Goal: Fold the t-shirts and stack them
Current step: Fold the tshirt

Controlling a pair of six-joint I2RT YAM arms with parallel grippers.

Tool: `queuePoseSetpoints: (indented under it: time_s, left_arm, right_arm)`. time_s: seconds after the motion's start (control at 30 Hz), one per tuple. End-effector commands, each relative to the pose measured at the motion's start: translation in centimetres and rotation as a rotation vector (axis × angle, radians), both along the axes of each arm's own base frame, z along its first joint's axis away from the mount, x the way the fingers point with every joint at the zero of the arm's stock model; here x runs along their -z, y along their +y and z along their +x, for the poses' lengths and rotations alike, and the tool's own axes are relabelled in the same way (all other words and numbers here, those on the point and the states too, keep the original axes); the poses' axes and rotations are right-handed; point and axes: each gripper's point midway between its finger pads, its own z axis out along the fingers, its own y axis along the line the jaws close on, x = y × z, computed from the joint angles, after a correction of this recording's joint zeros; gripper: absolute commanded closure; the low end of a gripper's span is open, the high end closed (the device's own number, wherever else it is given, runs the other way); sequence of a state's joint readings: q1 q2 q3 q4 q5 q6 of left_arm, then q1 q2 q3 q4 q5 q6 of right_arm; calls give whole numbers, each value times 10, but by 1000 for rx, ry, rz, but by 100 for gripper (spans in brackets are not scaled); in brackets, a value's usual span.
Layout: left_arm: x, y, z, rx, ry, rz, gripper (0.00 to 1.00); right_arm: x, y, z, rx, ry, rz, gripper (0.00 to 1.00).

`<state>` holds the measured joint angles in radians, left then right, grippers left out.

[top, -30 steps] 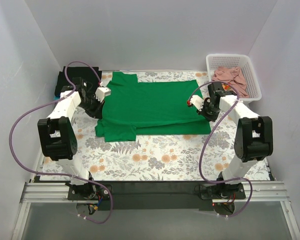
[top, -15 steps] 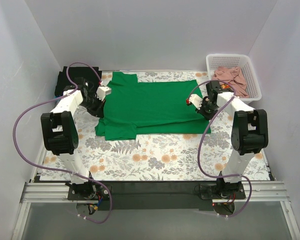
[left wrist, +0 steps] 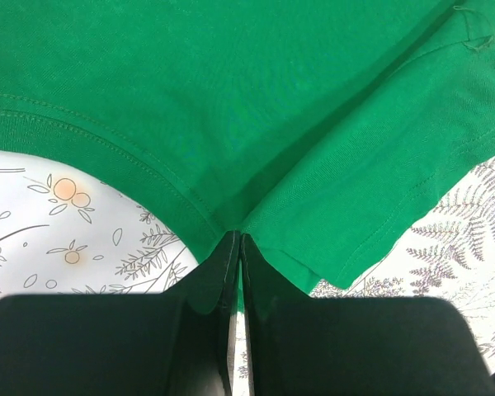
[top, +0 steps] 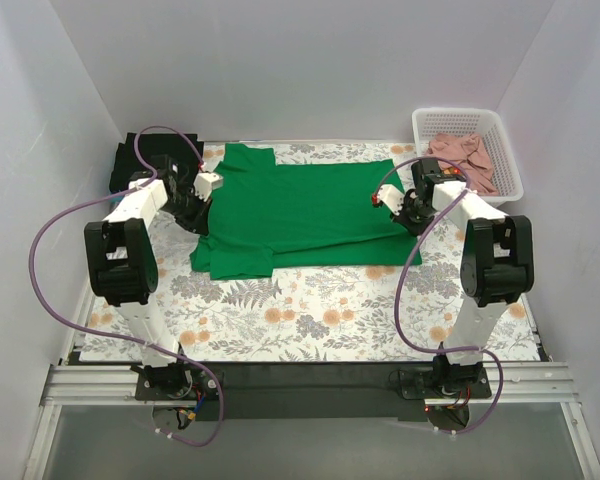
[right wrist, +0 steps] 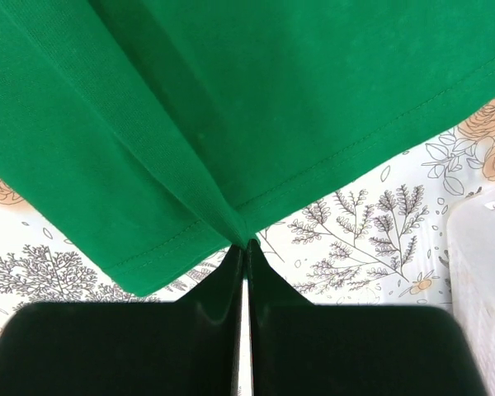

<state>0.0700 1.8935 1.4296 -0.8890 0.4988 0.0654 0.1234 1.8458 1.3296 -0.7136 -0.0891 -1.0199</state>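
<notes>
Right pincer (right wrist: pixel 246 247) moved back, near basket (top: pixel 511 165) — green t-shirt (top: pixel 300 205) pinched.

The t-shirt (top: pixel 300 205) is plain green, the tablecloth (top: pixel 310 310) white with flowers.

Lab booth: white walls (top: pixel 280 70), aluminium rail (top: pixel 310 385).
</notes>
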Motion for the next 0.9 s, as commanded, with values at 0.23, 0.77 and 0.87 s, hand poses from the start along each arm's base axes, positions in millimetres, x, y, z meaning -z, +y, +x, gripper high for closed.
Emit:
queuePoseSetpoints:
  time_s: [0.23, 0.77, 0.87]
  left_arm:
    - [-21, 6, 18, -112, -46, -31, 59]
    - [0, 12, -46, -260, 98, -143, 44]
    - [7, 11, -45, -278, 113, -150, 43]
  right_arm:
    - [-11, -9, 13, 35, -39, -24, 48]
    - [-15, 4, -61, 253, 127, 128, 48]
    - [-6, 1, -54, 307, 137, 137, 45]
